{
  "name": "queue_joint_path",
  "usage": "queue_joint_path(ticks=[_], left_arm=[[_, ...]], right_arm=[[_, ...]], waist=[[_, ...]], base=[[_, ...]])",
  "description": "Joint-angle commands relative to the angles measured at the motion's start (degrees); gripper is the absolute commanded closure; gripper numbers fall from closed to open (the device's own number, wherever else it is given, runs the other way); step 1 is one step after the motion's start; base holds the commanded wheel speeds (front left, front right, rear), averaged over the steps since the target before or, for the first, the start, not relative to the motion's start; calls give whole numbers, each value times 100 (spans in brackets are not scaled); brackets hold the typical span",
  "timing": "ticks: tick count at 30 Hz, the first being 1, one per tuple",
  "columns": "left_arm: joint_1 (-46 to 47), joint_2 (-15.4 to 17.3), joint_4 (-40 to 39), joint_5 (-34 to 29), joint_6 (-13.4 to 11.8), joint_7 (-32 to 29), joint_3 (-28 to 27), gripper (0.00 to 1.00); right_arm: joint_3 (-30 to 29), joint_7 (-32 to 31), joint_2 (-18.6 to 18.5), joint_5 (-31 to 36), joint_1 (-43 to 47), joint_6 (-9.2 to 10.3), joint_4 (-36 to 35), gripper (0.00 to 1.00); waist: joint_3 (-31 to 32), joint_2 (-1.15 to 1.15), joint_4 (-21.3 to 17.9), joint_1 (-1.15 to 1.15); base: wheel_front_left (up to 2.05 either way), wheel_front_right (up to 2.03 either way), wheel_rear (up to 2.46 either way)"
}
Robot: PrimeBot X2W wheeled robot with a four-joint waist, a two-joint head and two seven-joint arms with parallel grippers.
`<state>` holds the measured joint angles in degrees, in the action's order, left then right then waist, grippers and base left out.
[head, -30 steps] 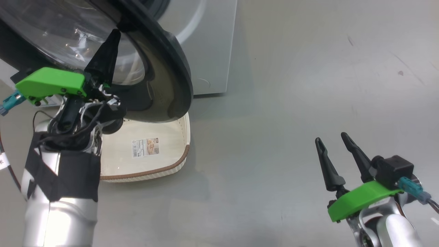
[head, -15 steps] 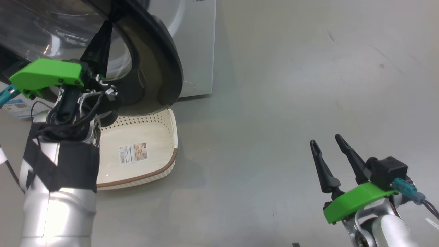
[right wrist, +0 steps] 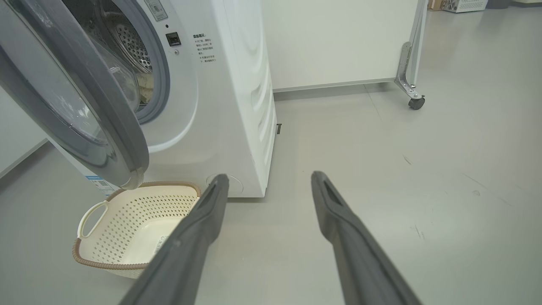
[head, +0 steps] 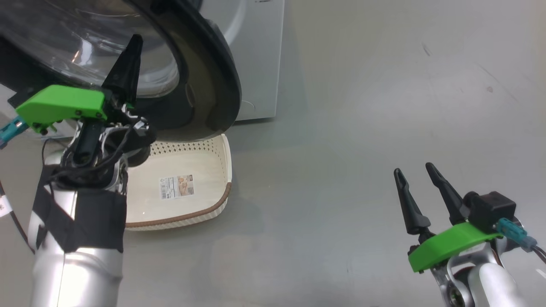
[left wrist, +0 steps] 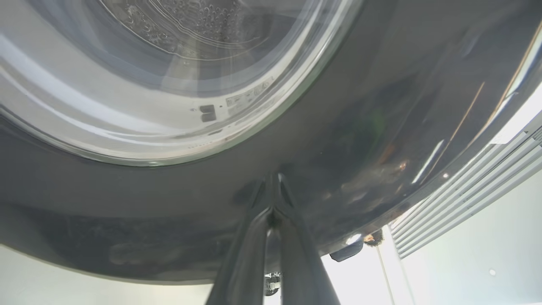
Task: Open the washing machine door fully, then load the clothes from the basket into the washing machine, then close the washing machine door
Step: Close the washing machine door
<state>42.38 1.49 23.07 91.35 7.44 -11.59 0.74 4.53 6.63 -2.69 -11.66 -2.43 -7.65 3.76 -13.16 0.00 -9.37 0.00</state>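
Fingers of the left gripper (head: 134, 44) are pressed together, tips against the washing machine door (head: 213, 76) ahead, basket (head: 226, 162) below; right gripper (head: 413, 168) fingers stand apart, holding nothing.

Washing machine (right wrist: 237, 106): white, far left. Door (head: 204, 85): glossy black, clear glass bowl centre, partly open, lower edge over basket (right wrist: 139, 207). Basket: cream, brown rim, upright on floor, sticker on bottom.

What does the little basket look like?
The basket is small, cream plastic, with holes in its sides, a brown rim and a white loop handle. A sticker lies on its bottom. It is empty and stands upright on the grey floor, below the open washing machine door. Only the floor seems to touch it.
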Motion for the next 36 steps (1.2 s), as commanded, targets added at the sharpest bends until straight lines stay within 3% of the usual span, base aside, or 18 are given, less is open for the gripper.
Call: queue_joint_path(ticks=[1,16,17,18,20,22,24,32,36], left_arm=[[39,139,-272,2,4,39,-162,100],[-994,155,-934,-602,4,866,152,99],[-1065,162,-992,-669,4,957,188,90],[-1137,162,-1049,-706,4,1036,221,69],[-1267,210,-1163,-863,4,1188,328,53],[-1383,222,-1256,-942,4,1364,390,22],[-1491,277,-1323,-1087,4,1536,471,0],[-1927,601,-1256,-2128,4,2320,841,0],[-2123,783,-1214,-3142,-244,2565,972,0]], right_arm=[[75,66,-19,7,-240,16,-172,0],[-136,72,-19,114,-224,16,-164,0],[-138,69,-19,126,-223,16,-165,0],[-144,62,-19,134,-216,16,-165,0],[-164,55,-19,148,-207,16,-168,0],[-182,49,-19,162,-193,16,-178,0],[-196,35,-19,174,-184,16,-188,0],[-281,-3,-19,248,-111,16,-181,0],[-336,-30,-19,299,-50,16,-175,0]], waist=[[16,0,56,0],[254,0,490,0],[276,0,507,0],[296,0,524,0],[329,0,558,0],[371,0,591,0],[400,0,612,0],[608,0,681,0],[734,0,708,0]], base=[[0,0,0],[0,0,0],[0,0,0],[0,0,0],[0,0,0],[0,0,0],[0,0,0],[0,0,0],[0,0,0]])
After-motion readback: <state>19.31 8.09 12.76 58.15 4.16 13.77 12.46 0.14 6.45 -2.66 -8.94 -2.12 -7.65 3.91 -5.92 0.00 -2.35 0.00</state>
